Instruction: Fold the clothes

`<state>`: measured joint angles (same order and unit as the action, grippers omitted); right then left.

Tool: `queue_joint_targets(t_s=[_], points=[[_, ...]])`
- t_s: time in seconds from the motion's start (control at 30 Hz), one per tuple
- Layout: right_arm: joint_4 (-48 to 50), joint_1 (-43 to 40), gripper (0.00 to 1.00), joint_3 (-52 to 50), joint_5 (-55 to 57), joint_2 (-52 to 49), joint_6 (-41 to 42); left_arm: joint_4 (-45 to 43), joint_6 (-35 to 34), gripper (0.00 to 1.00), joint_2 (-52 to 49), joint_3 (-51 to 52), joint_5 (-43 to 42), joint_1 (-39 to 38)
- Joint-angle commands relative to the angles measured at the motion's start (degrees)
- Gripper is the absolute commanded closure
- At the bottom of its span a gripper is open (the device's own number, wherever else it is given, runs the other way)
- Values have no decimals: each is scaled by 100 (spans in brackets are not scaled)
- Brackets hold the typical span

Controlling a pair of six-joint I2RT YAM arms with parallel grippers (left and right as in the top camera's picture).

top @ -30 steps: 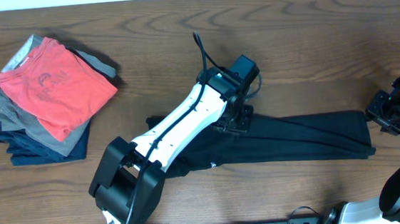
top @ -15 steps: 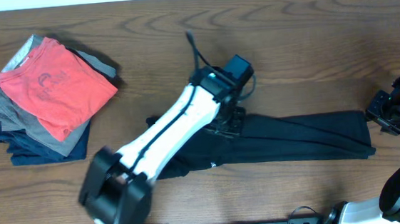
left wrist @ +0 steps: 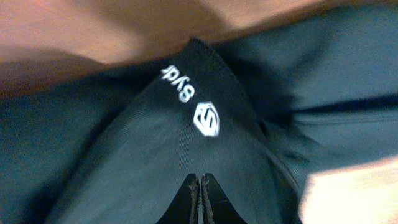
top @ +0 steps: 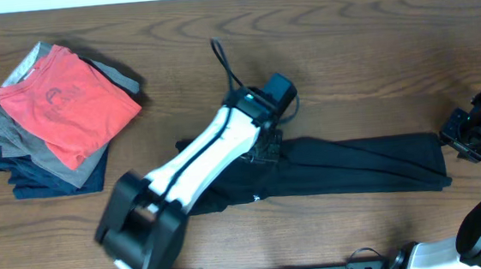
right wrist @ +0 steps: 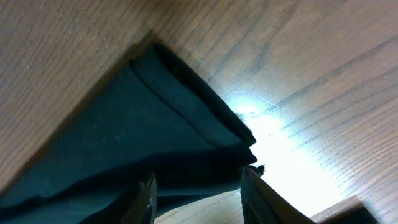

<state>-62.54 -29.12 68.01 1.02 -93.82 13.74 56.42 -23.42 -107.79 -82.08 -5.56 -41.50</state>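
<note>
Here, the left tool (left wrist: 199,188) is shut, empty, above the long, black, fine-ribbed garment (top: 372,163); the right tool (right wrist: 198,190) hangs released.

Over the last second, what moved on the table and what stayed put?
The left gripper, shut and empty above the black garment, slid a little leftward in the overhead view, and its arm swung the same way. The garment's long right half, the open right gripper over its end and the stack of folded clothes did not visibly move.
</note>
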Motion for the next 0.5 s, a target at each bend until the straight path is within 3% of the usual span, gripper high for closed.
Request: queue_joint_targets(t_s=[0.0,0.1,0.23,0.47], points=[[-2,-44,58,-31,-48,17,-68,-282,-39,94,-420,140,-612,-127],[0,-44,57,-31,-46,17,-68,-885,66,94,-734,140,-1198,-348],[-2,-44,57,-31,-46,17,-68,-1495,57,94,-1032,140,-1180,-654],[0,-44,57,-31,-46,17,-68,-1644,63,93,-1104,120,-1084,-702]])
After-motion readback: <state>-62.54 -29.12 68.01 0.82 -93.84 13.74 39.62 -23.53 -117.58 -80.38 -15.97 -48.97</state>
